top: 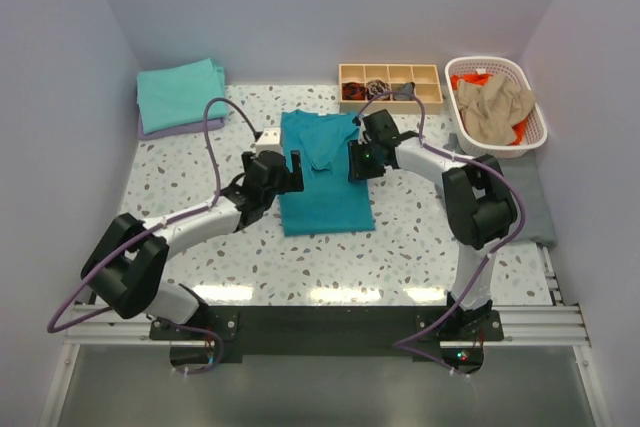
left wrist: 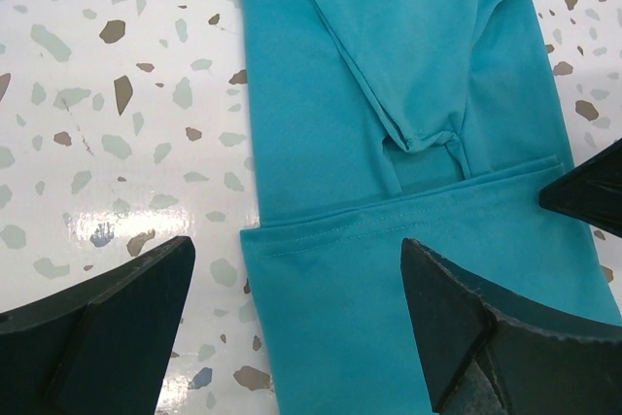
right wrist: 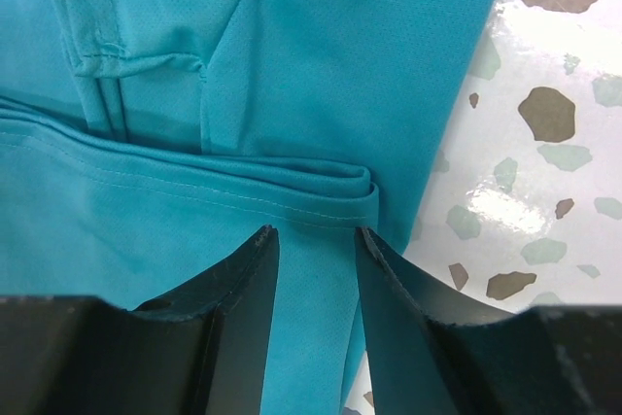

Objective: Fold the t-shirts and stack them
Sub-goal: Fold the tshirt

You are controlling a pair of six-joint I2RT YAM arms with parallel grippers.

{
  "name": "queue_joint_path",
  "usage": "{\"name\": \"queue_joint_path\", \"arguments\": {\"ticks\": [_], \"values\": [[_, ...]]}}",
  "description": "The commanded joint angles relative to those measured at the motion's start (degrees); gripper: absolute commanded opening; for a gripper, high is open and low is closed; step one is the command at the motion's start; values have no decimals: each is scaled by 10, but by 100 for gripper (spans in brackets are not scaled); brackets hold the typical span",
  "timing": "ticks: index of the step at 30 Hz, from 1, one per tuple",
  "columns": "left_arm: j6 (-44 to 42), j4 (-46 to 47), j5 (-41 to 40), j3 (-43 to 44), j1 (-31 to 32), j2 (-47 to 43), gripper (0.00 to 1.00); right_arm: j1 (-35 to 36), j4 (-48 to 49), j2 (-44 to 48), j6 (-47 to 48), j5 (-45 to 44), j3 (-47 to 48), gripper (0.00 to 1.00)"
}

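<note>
Left tool is hovering wide open, right tool half open, both empty, over the teal shirt.

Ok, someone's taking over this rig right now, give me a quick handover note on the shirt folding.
Left claw: open above the teal shirt's left edge, holding nothing.
Right claw: jaws a little apart at its right edge beside a folded hem, no grip visible.
Teal shirt: mid-table, partly folded, sleeve turned in.
Done: aqua-green shirt folded atop lavender shirt, far left corner.
Left: finish and stack the teal one; tan shirt and orange shirt lie unfolded in the basket.
</note>
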State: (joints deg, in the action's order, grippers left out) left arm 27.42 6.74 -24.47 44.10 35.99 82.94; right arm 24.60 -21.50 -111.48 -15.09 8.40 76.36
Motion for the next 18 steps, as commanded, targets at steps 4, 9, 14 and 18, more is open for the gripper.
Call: {"name": "queue_joint_path", "arguments": {"ticks": [4, 9, 14, 18], "values": [[2, 12, -5, -2, -5, 6, 92, -6, 15, -15, -3, 21, 5, 39], [4, 10, -5, -2, -5, 7, 92, -8, 17, -13, -5, 17, 2, 43], [5, 13, -2, -3, -5, 10, 92, -8, 18, -7, -1, 8, -1, 47], [8, 10, 1, -2, -6, 16, 92, -8, 10, -11, -2, 8, 1, 48]]}}
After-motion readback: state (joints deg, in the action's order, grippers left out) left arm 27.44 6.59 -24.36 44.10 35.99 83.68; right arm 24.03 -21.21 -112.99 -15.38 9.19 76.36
